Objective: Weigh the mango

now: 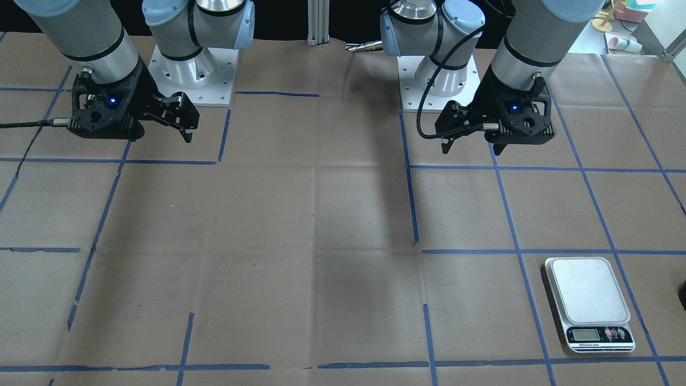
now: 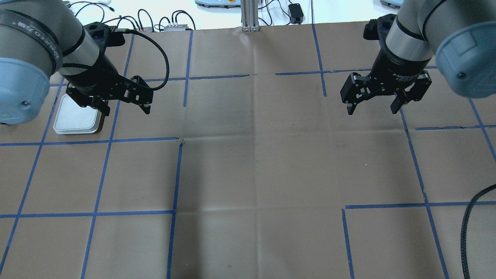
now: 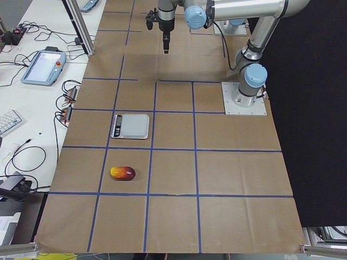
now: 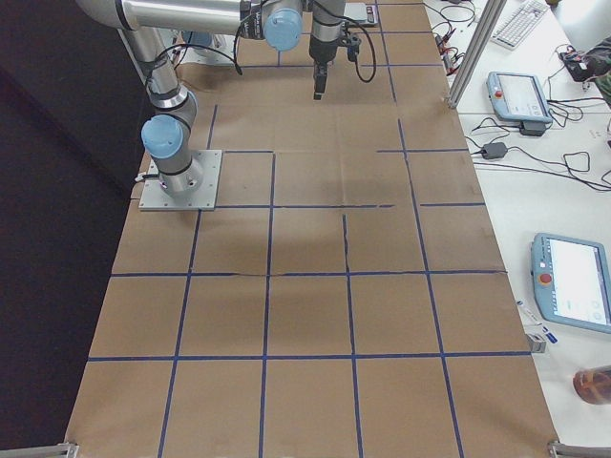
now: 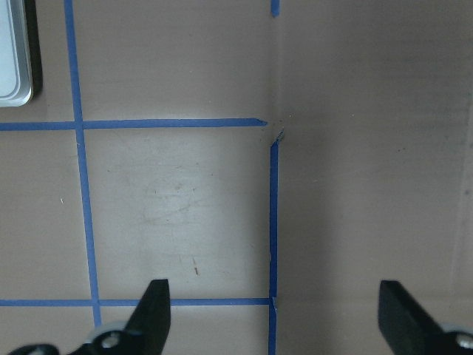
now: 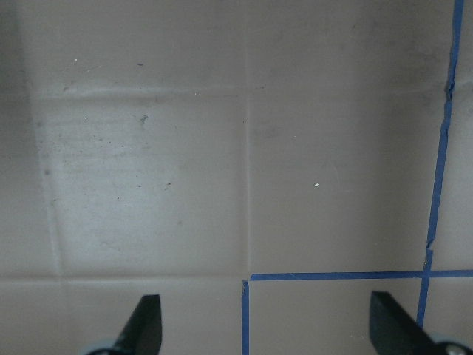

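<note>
Here the mango (image 3: 123,173) lies on its side on the brown-papered table (image 2: 252,155), in the taped square next to that of the scale (image 3: 130,125), apart from it and nearer the table's end on the robot's left; only the left side view shows it. The left gripper (image 2: 127,112) hangs above bare paper, jaws spread wide and empty, the scale's corner at the edge of its wrist view. The right gripper (image 2: 372,111), well apart, likewise stands parted, holding nothing
</note>
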